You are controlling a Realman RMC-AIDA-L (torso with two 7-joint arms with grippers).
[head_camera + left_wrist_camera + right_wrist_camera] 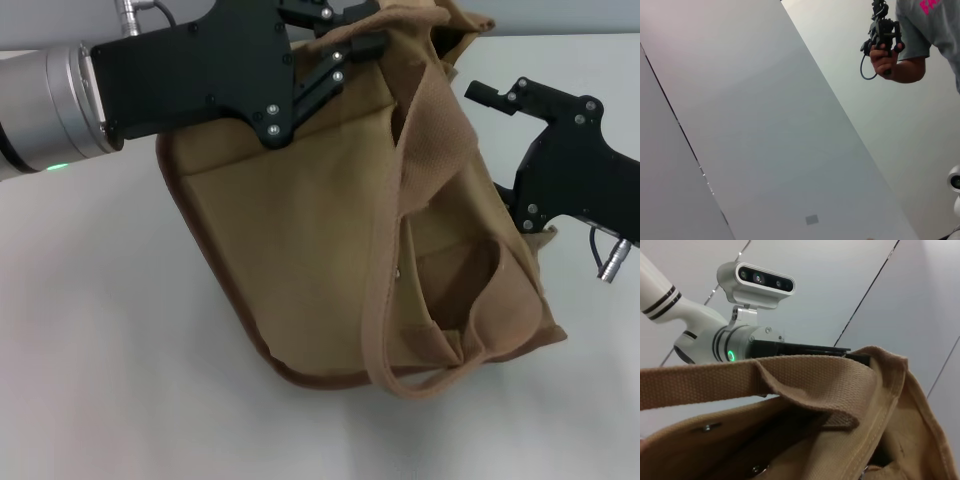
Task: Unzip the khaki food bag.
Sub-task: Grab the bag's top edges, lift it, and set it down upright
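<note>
On the white surface [90,330], khaki food bag [300,260] tilted, left gripper [335,40] clamped on its top edge, right gripper [490,95] just beside the bag's side, fingers partly open.

No legible text on anything.

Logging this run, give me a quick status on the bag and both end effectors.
Left end effector at top edge of the boxy tan canvas bag. Right end effector beside the bag's far end, apart. Bag tilted, zipper not visible.
</note>
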